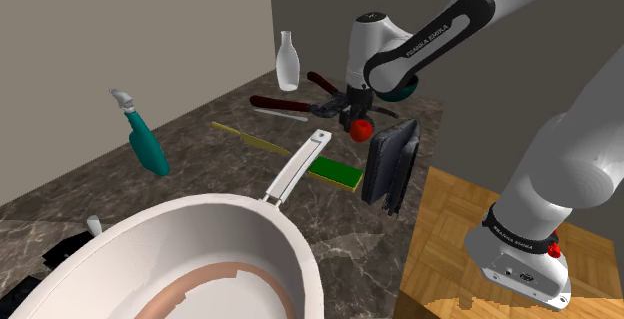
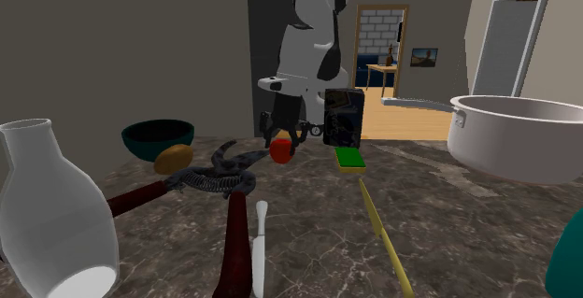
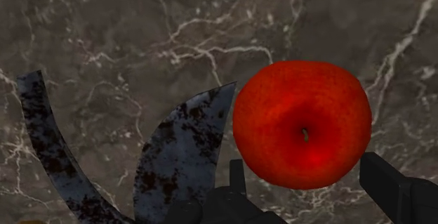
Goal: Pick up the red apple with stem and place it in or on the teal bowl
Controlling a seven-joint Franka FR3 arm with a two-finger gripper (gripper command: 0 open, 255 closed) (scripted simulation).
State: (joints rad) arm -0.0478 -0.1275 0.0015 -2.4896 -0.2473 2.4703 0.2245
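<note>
The white arm (image 1: 430,32) is reached out over the marble tabletop (image 1: 200,172) and bent down at the wrist, so the end effector (image 1: 360,119) is pointed downward. The red apple (image 3: 302,124) is squeezed between its fingers (stem dimple turned toward the hand), beside rusty blades (image 3: 182,152). The teal bowl (image 2: 154,137) is set nearby.

At claw (image 1: 357,117), red apple (image 1: 361,127) (perhaps clasped)

Counter (image 3: 105,33) dark veined marble; apple (image 3: 302,124) glossy; floor (image 1: 455,222) wood parquet.
</note>
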